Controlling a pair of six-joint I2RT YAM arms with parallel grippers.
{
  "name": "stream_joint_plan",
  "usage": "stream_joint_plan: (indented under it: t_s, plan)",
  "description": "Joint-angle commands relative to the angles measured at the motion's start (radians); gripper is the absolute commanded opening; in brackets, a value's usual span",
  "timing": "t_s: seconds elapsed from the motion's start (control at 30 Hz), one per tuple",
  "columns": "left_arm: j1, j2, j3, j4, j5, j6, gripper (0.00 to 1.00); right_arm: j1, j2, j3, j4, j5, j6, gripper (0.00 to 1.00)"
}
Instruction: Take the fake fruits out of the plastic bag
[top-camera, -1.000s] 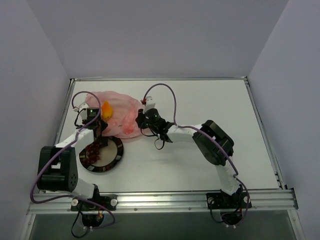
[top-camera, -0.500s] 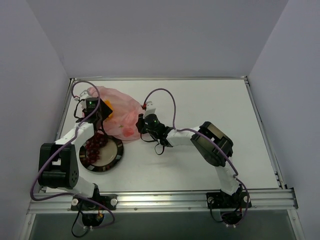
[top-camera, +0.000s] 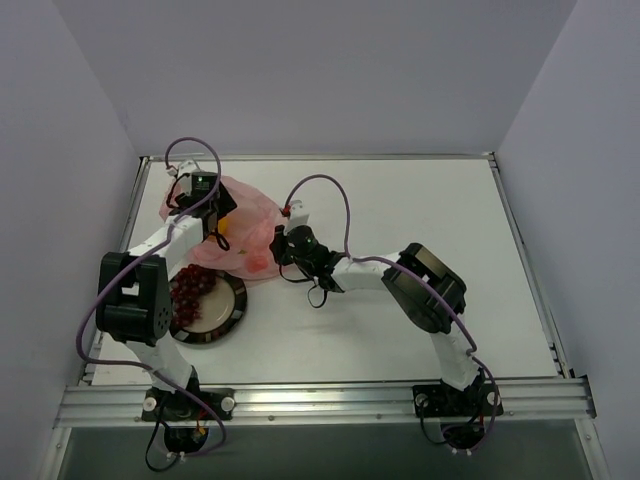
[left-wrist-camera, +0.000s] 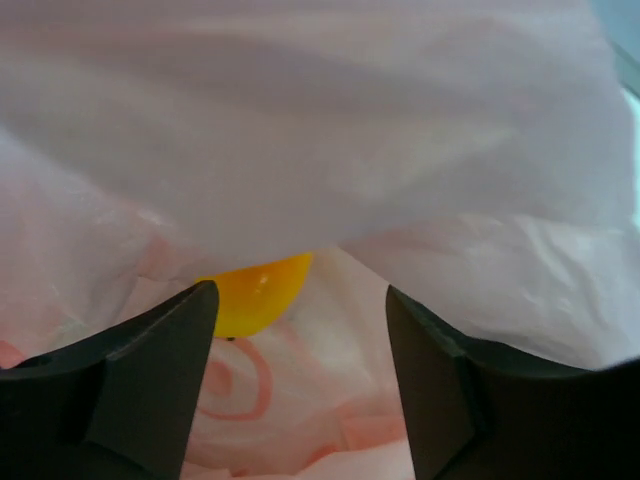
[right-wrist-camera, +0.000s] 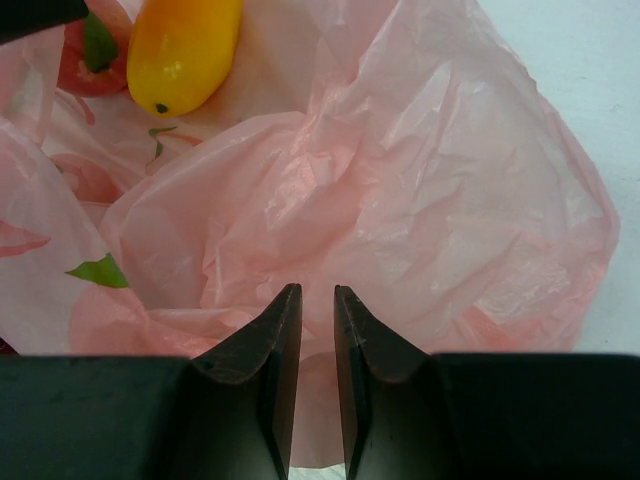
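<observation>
My left arm has swung off the plate (top-camera: 238, 305) and away to the far-left part of the plastic bag (top-camera: 255, 235). A second ago the left gripper (left-wrist-camera: 300, 296) sat low over the plate with the grape bunch (top-camera: 190, 284) under it. Since then its jaws have spread wide, and it now points into the bag with the mango (left-wrist-camera: 255, 292) just ahead of the fingers. The grapes now lie uncovered on the plate, well apart from that gripper. From above, the mango showed plainly on the bag earlier; now my left wrist hides most of it, leaving only a small orange patch.
</observation>
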Motion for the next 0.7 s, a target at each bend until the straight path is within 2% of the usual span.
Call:
stream_joint_plan:
  t_s: [0.0, 0.13, 0.3, 0.57, 0.67]
  plan:
    - [0.011, 0.006, 0.054, -0.038, -0.063, 0.113, 0.67, 0.006, -0.042, 0.046, 0.01, 0.01, -0.019, 0.16]
    - [0.014, 0.067, 0.099, -0.046, -0.051, 0.18, 0.75, 0.004, -0.028, 0.058, 0.004, 0.004, -0.021, 0.16]
    - [0.017, 0.173, 0.156, -0.077, -0.024, 0.217, 0.76, 0.006, -0.018, 0.085, -0.01, -0.004, -0.029, 0.16]
    - [0.025, 0.199, 0.164, -0.103, -0.116, 0.222, 0.79, 0.003, 0.007, 0.121, -0.022, -0.005, -0.035, 0.16]
    - [0.037, 0.213, 0.166, -0.098, -0.087, 0.219, 0.8, 0.003, 0.019, 0.128, -0.019, -0.008, -0.03, 0.16]
